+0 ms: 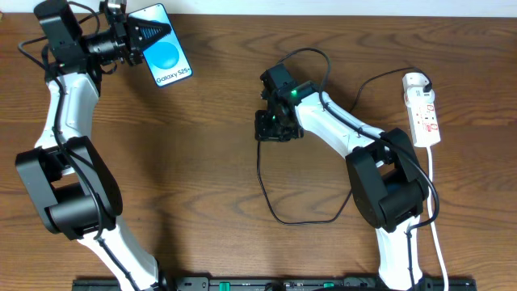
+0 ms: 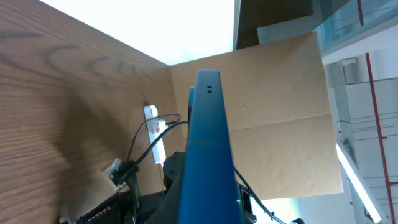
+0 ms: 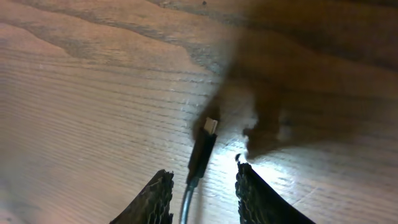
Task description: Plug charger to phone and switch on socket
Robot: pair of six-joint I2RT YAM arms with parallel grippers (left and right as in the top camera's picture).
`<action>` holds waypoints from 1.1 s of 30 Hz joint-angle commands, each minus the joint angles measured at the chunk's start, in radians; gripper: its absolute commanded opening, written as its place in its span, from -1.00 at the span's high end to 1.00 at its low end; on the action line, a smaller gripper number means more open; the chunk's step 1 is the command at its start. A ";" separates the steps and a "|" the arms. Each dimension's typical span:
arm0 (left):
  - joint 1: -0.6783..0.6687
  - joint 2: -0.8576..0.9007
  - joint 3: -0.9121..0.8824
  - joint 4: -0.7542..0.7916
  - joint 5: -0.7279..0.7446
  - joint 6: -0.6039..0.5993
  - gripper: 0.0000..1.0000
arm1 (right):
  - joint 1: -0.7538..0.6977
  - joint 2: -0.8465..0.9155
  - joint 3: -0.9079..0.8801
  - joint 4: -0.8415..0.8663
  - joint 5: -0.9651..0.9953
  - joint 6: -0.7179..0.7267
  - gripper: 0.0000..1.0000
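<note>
One phone, at the table's 11 o'clock, is clamped by the left gripper. One charger loops near centre, its plug lying untouched between the right gripper's parted fingers. One socket lies at 3 o'clock.

dark brown wood-grain table with a soft glare patch, pale strip beyond its far edge, brown cardboard sheet standing behind, glazed panels beside it, bright white surface above
</note>
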 commanded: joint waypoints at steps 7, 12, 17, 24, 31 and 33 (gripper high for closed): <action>0.000 -0.023 0.003 0.009 0.019 -0.011 0.85 | 0.003 0.051 0.002 -0.012 -0.103 0.143 0.55; 0.000 -0.023 0.003 0.008 0.019 -0.012 0.85 | 0.009 0.060 -0.003 -0.008 -0.127 0.145 0.61; 0.000 -0.023 0.003 0.009 0.019 -0.011 0.85 | 0.009 0.060 -0.004 -0.008 -0.127 0.145 0.74; 0.000 -0.023 0.003 0.008 0.019 -0.011 0.85 | -0.011 0.060 -0.004 0.071 -0.206 0.029 0.98; 0.000 -0.023 0.003 0.008 0.020 -0.011 0.85 | -0.067 0.053 0.000 0.295 -0.895 -0.171 0.98; -0.001 -0.023 0.003 0.008 0.020 -0.012 0.85 | -0.073 0.047 0.000 0.399 -1.048 -0.136 0.98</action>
